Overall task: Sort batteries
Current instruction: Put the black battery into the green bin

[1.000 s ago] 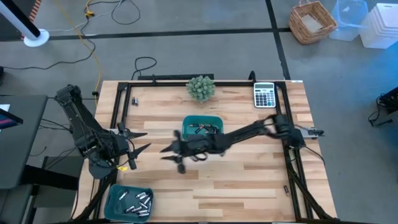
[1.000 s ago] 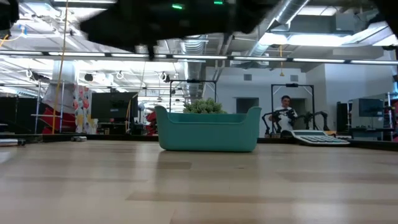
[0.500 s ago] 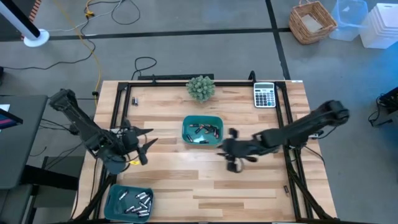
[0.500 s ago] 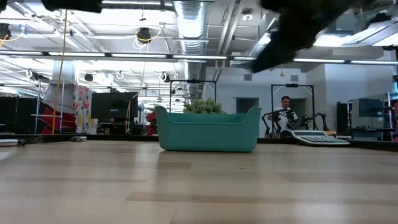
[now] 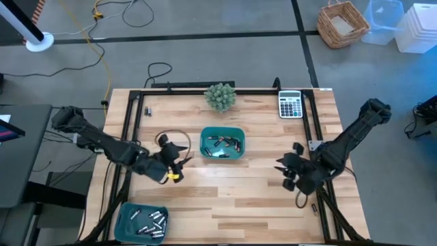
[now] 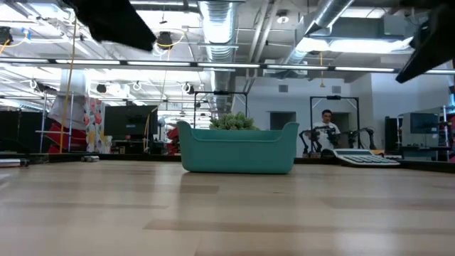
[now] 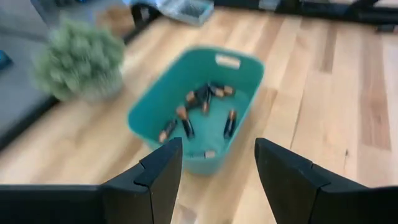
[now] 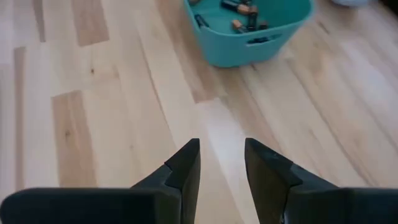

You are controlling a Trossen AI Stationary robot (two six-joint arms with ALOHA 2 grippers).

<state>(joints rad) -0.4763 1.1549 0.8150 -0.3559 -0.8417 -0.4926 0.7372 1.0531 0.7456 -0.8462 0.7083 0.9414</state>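
A teal tray (image 5: 222, 143) sits mid-table and holds several dark batteries (image 7: 202, 109) with coppery ends lying loose on its floor. A second teal tray (image 5: 142, 222) at the near left corner holds several silvery batteries (image 5: 150, 220). My left gripper (image 5: 177, 157) hovers open and empty just left of the middle tray; in its wrist view the gripper (image 7: 217, 165) faces that tray (image 7: 155, 115). My right gripper (image 5: 288, 171) hangs open and empty near the table's right edge, and in its wrist view (image 8: 222, 163) the tray (image 8: 249, 43) lies farther off.
A small green plant (image 5: 220, 96) stands at the far edge behind the middle tray. A grey calculator (image 5: 291, 104) lies at the far right corner. A black frame rail (image 5: 205, 91) borders the table. Bare wood stretches between the tray and the right gripper.
My right arm has swung away from the middle tray across the table to its right edge. My left arm has moved right, from the left edge toward the middle tray. Neither tray has moved.
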